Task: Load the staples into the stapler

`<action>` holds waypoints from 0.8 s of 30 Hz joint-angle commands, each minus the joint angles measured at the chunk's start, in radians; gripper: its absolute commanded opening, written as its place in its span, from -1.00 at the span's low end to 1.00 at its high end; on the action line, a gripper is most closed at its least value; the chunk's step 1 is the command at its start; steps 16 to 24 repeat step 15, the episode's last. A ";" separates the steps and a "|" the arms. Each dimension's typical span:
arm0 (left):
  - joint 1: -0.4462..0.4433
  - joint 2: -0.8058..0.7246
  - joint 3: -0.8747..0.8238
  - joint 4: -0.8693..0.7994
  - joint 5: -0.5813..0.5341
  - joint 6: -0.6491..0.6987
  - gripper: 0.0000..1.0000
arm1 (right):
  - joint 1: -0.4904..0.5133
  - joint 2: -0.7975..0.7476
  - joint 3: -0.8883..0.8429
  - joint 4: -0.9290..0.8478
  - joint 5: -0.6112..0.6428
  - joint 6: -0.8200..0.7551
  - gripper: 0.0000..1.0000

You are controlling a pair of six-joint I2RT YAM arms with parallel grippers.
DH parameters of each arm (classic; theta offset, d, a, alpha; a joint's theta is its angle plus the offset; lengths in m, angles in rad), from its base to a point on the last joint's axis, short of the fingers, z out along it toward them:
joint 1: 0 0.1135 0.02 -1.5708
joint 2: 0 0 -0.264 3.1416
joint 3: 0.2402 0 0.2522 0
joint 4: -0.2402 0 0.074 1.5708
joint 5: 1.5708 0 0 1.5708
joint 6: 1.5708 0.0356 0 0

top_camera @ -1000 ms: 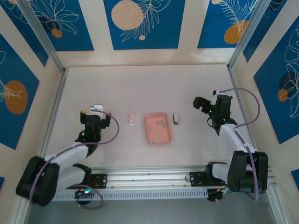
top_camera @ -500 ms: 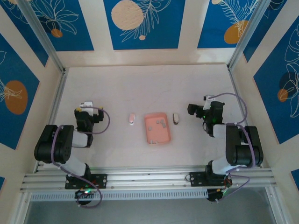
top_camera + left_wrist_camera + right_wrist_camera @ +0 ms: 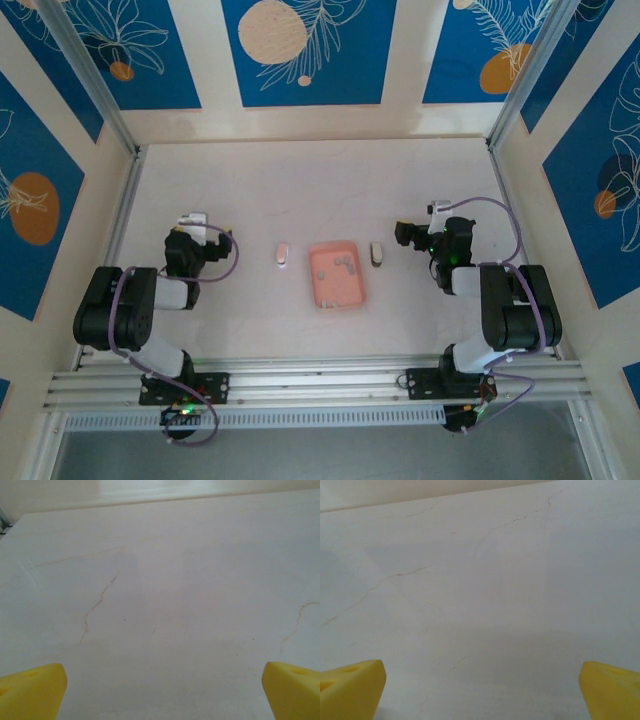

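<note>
Pale, faintly cracked desk (image 3: 300,170) stretched between blue patterned walls, with the salmon-pink tray (image 3: 340,292) at its middle and the staples (image 3: 347,264) lying loose about the tray. The left claw (image 3: 161,694) and right claw (image 3: 481,690) hung well away from the tray on either side, each with its yellow jaws spread wide and gripping nothing.

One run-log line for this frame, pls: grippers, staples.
left gripper: open, empty, over bare table | right gripper: open, empty, over bare table | staples: loose in pink tray, not picked up
</note>
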 commanded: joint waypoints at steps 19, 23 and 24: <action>0.005 -0.008 0.026 -0.029 0.073 0.018 1.00 | -0.002 0.003 -0.006 0.037 -0.002 -0.022 0.98; 0.005 -0.008 0.026 -0.029 0.073 0.018 1.00 | -0.002 0.003 -0.006 0.037 -0.002 -0.022 0.98; 0.005 -0.008 0.026 -0.029 0.073 0.018 1.00 | -0.002 0.003 -0.006 0.037 -0.002 -0.022 0.98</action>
